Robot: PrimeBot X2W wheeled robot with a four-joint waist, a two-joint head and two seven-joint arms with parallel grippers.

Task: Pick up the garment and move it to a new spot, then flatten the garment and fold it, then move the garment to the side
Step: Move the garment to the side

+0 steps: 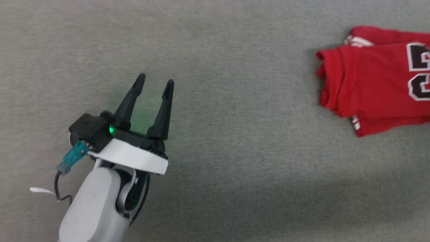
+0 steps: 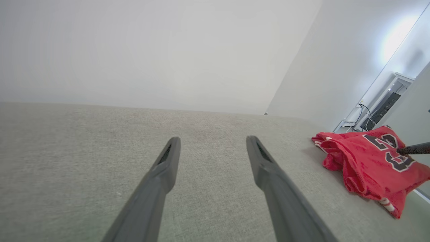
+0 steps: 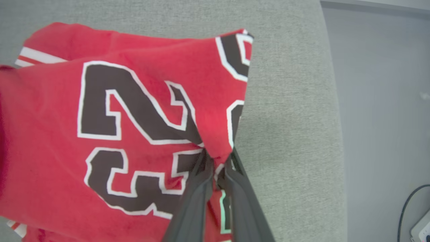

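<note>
The garment (image 1: 373, 80) lies folded near the right edge of the grey surface (image 1: 235, 134), right gripper (image 3: 217, 158) clamped on its cloth, left gripper (image 1: 155, 84) wide open and empty: only the rest of the move to the side and release appear outstanding.

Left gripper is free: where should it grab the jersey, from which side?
Probably the jersey at its bunched left edge: folds stand up off the grey surface, facing the open left gripper. Come in low from the left; the right gripper pinches the numbered side.
</note>
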